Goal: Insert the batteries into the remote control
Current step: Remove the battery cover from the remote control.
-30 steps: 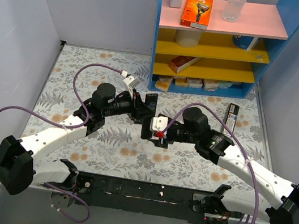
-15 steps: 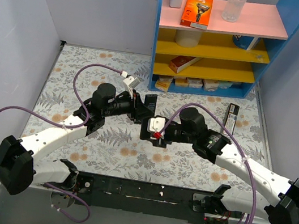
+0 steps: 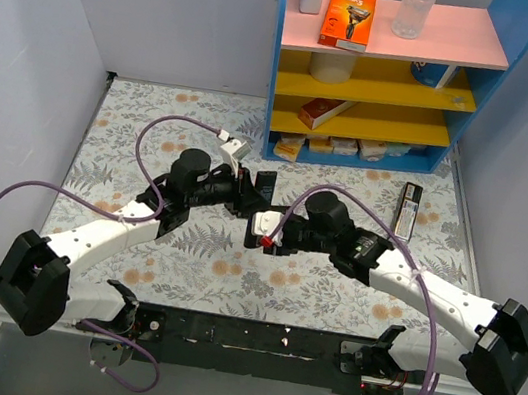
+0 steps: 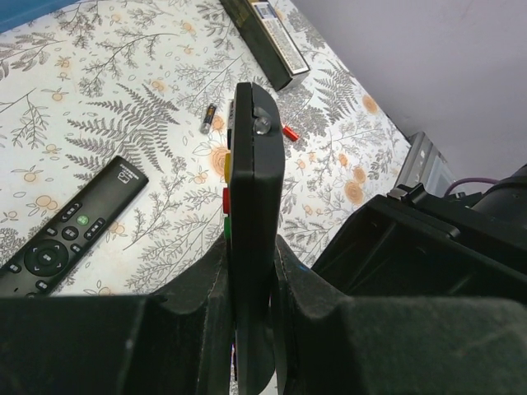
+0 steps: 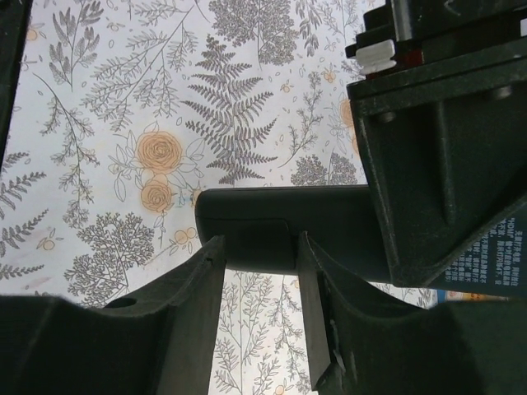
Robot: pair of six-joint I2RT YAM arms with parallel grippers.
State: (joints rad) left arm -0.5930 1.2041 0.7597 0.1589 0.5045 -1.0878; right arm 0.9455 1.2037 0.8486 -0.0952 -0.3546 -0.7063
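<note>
remote control [image 4: 254,189] — black, edge-on, coloured buttons on its left face | dark-gold battery [image 4: 207,118], red battery [image 4: 289,132] — lying apart on floral mat [image 4: 123,99]

a tabletop [image 3: 123,103] lies under a pale cloth printed with grey ferns and orange flowers. plain pale lilac-grey walls [image 3: 24,56] close it in on the left, back and right. at the back right stands a shelf [image 3: 273,57] with blue sides, a pink top board and two yellow boards below. the light is even and soft.
</note>
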